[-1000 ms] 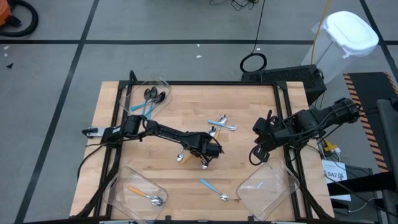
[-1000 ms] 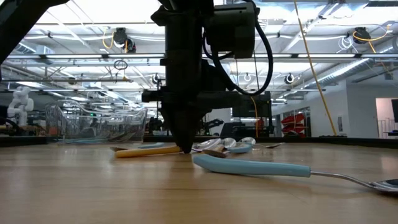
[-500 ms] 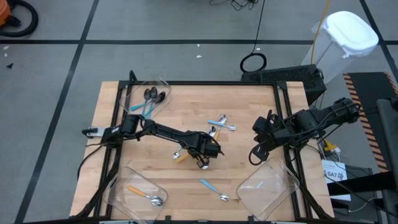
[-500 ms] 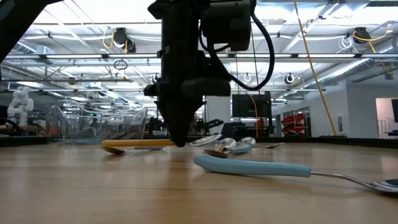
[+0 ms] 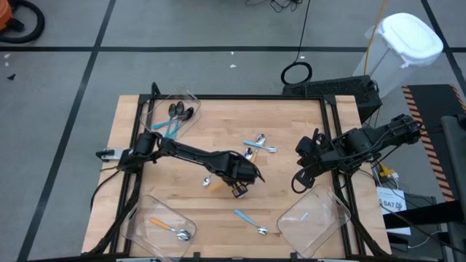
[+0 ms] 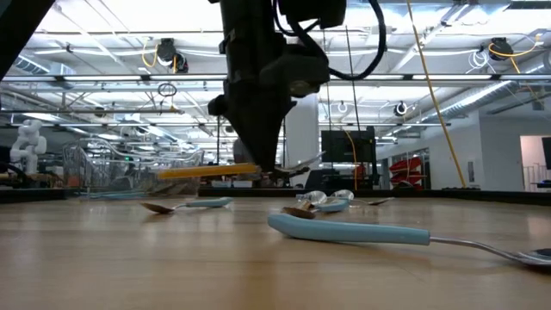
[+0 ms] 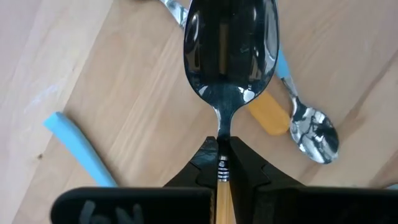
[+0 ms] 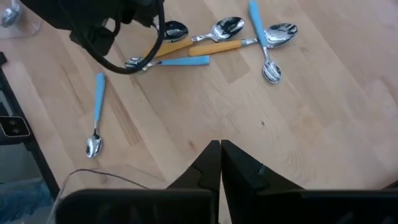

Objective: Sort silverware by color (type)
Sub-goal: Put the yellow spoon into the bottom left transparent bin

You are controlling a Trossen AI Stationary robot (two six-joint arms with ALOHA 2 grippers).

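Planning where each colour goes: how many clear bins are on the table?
3. In the high view: one clear bin at the table's top-left corner, one at bottom-left, one at bottom-right. None looks hidden.

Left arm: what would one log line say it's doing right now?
left gripper | shut on orange-handled spoon | lifted off table | right gripper | shut, idle at right edge

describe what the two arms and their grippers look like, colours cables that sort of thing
Both arms are dark, near-black, built of jointed segments with black cables looping along them. The left gripper has two matte black wedge-shaped fingers on a broad black base. The right gripper looks the same: two black tapered fingers on a black block. No markings are readable on either.
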